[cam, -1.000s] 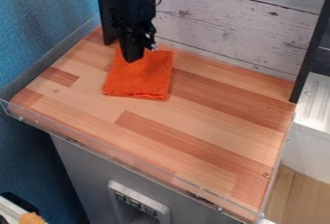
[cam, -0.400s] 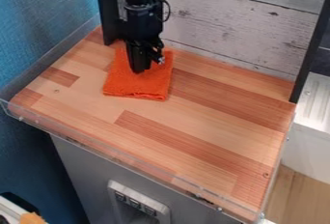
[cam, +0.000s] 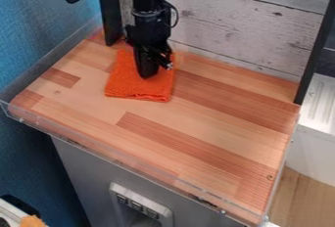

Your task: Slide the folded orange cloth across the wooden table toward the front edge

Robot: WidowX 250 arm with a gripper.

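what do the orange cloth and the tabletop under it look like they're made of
The orange cloth looks like soft, matte fabric, perhaps terry or microfiber, judging by its fuzzy surface and folded, slightly uneven edge. The tabletop seems to be smooth wood, given the grain and mixed light and reddish strips, though a printed wood-look surface is possible.

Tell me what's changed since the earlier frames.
The gripper has moved toward the front and slightly to the picture's right, from the rear part of the orange cloth to nearer its middle. The cloth stays where it was on the wooden counter.
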